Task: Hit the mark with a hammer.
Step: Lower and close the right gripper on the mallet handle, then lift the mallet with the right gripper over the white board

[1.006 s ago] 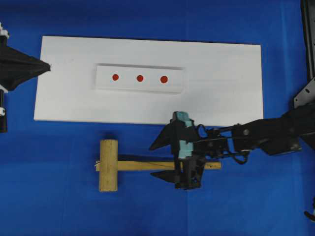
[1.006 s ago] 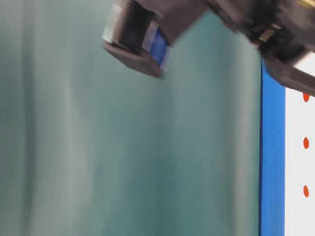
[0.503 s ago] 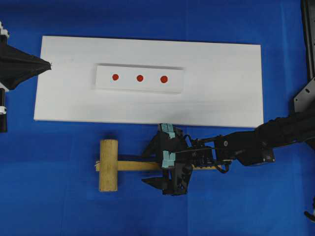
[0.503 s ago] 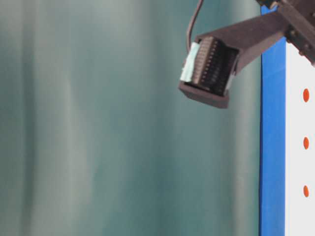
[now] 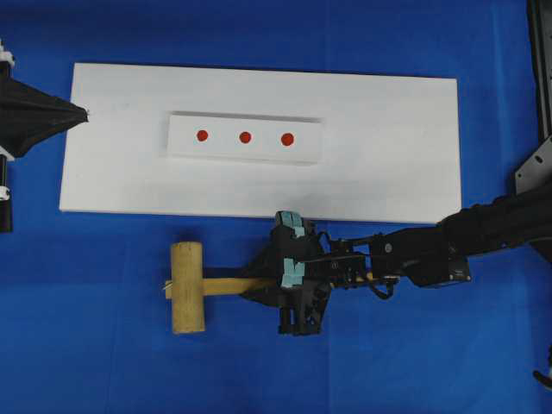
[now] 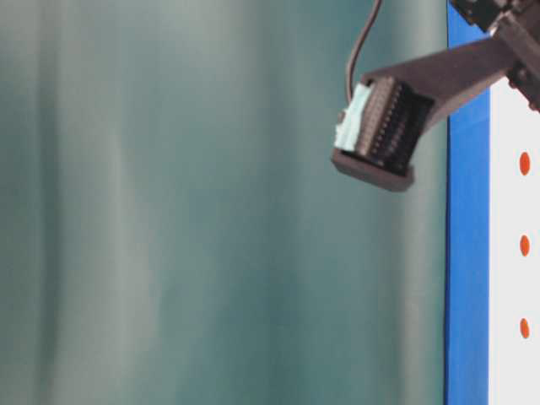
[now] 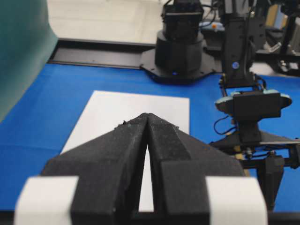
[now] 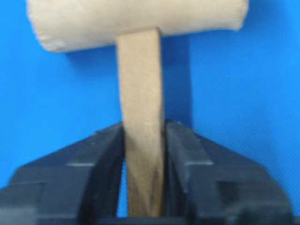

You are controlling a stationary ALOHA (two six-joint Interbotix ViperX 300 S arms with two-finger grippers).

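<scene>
The hammer (image 5: pixel 187 287), a tan wooden mallet, lies on the blue cloth in front of the white board, head to the left and handle pointing right. My right gripper (image 5: pixel 255 288) is shut on the handle (image 8: pixel 139 84) a short way behind the head (image 8: pixel 136 21); both fingers press its sides. Three red marks (image 5: pixel 245 137) sit in a row on a raised white strip (image 5: pixel 306 142) on the board. My left gripper (image 5: pixel 82 113) hovers at the board's left edge, shut and empty, its tips (image 7: pixel 147 115) meeting.
The white board (image 5: pixel 388 164) lies across the blue cloth (image 5: pixel 86 345). In the left wrist view the right arm's base (image 7: pixel 180 47) stands at the far end. A green curtain (image 6: pixel 169 211) fills most of the table-level view, where the red marks (image 6: pixel 524 245) show at the right edge.
My right gripper moved left along the handle, lowered and shut on it. The hammer head shifted slightly. The left arm has not moved.
</scene>
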